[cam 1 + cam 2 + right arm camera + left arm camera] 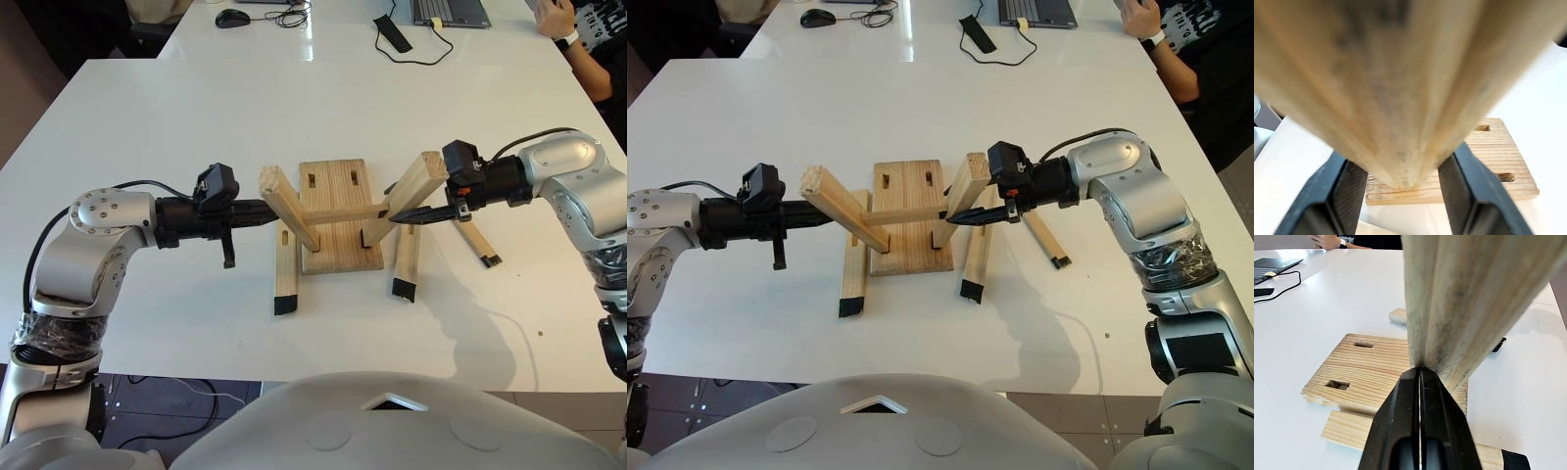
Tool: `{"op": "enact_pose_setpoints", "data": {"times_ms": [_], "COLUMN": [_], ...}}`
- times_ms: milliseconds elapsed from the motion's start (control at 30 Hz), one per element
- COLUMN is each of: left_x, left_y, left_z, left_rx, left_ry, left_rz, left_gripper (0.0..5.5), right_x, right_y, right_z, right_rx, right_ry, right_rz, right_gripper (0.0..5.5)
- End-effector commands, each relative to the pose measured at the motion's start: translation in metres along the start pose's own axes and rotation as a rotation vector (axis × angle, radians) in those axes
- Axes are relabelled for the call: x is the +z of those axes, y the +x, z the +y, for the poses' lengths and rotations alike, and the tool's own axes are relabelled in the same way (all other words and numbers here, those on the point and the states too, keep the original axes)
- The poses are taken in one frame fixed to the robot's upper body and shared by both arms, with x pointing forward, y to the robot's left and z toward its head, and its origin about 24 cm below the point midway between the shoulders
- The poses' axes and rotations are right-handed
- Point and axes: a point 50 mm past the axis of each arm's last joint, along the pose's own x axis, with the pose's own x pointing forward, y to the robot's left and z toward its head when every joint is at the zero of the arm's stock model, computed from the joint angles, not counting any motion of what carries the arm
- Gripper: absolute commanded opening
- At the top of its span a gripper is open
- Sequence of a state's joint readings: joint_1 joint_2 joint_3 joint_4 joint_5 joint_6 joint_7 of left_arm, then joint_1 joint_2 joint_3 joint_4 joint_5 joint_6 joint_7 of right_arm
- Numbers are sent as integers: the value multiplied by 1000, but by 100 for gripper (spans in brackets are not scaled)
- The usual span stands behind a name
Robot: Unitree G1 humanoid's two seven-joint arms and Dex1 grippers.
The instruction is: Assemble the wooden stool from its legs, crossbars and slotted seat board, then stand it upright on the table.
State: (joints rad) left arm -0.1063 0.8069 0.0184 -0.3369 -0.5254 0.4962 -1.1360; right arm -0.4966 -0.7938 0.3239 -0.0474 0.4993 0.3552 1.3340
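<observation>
Right claw point(400, 217), 3 o'clock, clamps right leg point(416, 181); left claw point(265, 210), 9 o'clock, closed against left leg point(291, 211). Keep crossbar point(343, 212) level over seat board point(338, 178).

Black tapered left claw point(265, 210) and right claw point(400, 216); behind them black forearms point(182, 218), rounded silver-grey shells point(98, 220), looping black cables point(147, 183), dark wrapped bands point(49, 338).

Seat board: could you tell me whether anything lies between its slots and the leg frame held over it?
Nothing visible does. Below the leg frame, the seat board has only its two far slots open; the loose legs lie beside the board, clear of them.
</observation>
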Motion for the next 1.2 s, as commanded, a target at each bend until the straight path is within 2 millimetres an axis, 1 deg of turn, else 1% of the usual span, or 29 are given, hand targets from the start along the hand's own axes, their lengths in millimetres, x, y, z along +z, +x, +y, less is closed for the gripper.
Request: {"op": "enact_pose_setpoints", "data": {"times_ms": [33,100,167,267,300,433,533,633,800,833,967,1033,1133,1200], "left_x": [11,11,10,3,-4,-42,-57,-63,-76,-78,-83,-84,-86,-87], "left_y": [53,53,51,43,39,20,12,13,10,9,7,8,11,12], "left_z": [-38,-39,-39,-32,-28,-7,4,7,10,11,15,15,13,12], "left_rx": [-311,-309,-297,-243,-213,-88,-33,-23,-1,8,40,48,61,72], "left_ry": [12,10,14,30,52,138,192,212,239,238,237,238,238,238], "left_rz": [-159,-159,-153,-104,-61,159,227,227,260,264,271,266,255,252], "left_gripper": [0,0,0,0,0,0,0,0,0,0,0,0,0,0], "right_x": [-84,-93,-93,-74,-67,-40,-25,-21,-21,-20,-16,-15,-11,-14], "right_y": [76,73,70,61,57,31,15,10,6,5,-1,-4,-15,-24], "right_z": [34,37,40,31,27,12,9,9,1,1,2,2,7,19], "right_rx": [191,202,203,151,132,36,6,-16,-82,-92,-120,-137,-164,-192], "right_ry": [297,313,306,265,248,146,99,81,67,55,20,9,0,1], "right_rz": [222,252,254,185,166,132,129,143,148,148,166,172,163,180], "right_gripper": [200,200,200,200,200,200,200,200,200,229,282,282,282,282]}}
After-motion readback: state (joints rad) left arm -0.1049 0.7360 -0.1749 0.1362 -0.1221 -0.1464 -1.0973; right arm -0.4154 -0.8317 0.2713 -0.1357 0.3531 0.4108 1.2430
